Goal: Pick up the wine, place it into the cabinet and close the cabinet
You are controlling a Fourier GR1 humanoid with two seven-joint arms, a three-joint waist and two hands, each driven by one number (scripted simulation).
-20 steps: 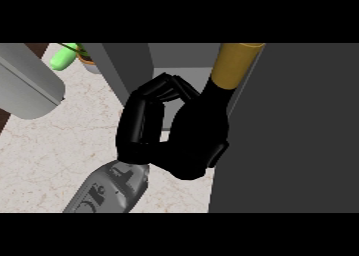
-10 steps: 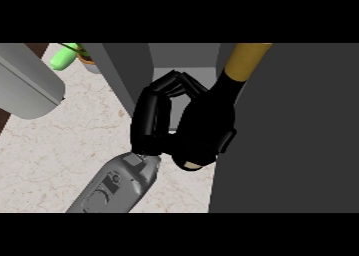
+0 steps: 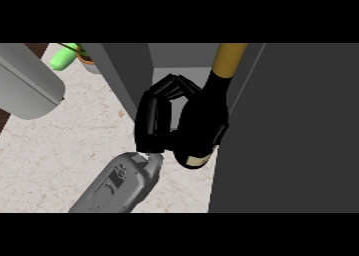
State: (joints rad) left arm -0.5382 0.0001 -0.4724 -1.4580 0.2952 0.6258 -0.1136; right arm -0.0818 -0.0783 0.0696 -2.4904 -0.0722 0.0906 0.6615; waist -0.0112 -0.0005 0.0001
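Wine (image 3: 228,65), centre frame: the dark bottle stands tilted, its gold neck reaching to the top edge and its pale base showing lower centre. My left hand (image 3: 167,127) has it, fingers (image 3: 158,107) curled round the bottle's dark body from the left side. The bottle sits at the mouth of the cabinet (image 3: 132,75), between its grey wall on the left and a broad dark panel (image 3: 300,130) that fills the right of the frame. My grey forearm (image 3: 115,185) runs in from the lower left, over the pale speckled surface (image 3: 49,155). Upper left, a large rounded grey shape (image 3: 23,90) lies beside a small green item (image 3: 62,59).
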